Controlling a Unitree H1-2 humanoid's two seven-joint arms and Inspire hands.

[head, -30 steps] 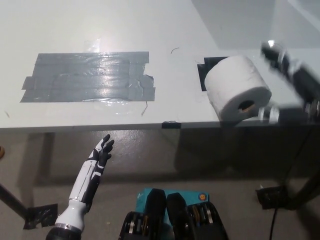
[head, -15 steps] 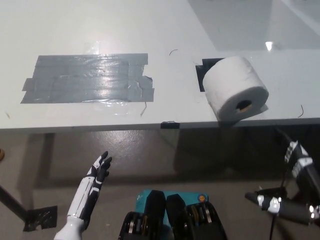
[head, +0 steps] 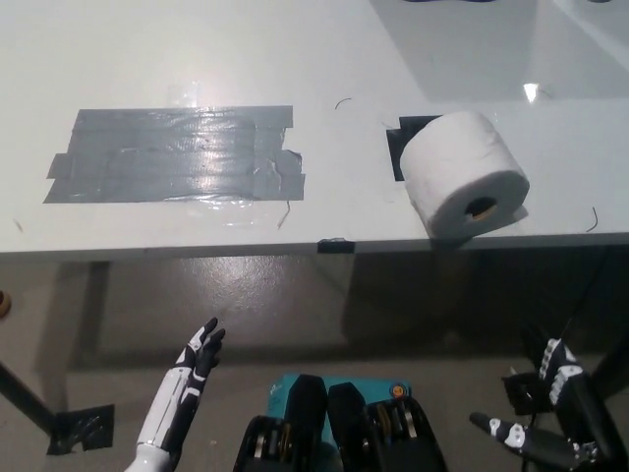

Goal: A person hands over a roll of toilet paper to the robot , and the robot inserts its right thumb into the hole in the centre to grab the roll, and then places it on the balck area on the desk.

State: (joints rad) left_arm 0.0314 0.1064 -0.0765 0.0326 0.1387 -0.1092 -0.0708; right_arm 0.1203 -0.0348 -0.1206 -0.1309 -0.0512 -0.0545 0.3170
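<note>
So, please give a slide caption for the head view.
Toilet paper roll lying on the desk's black area, both hands lowered and open.

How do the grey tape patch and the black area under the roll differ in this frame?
The grey tape patch is large, shiny and fully exposed; the black area is small, dark and mostly covered by the toilet paper roll lying on its side. The patch sits on the desk's left part, the black area to the right. Both lie flat on the white desk, near its front edge.
</note>
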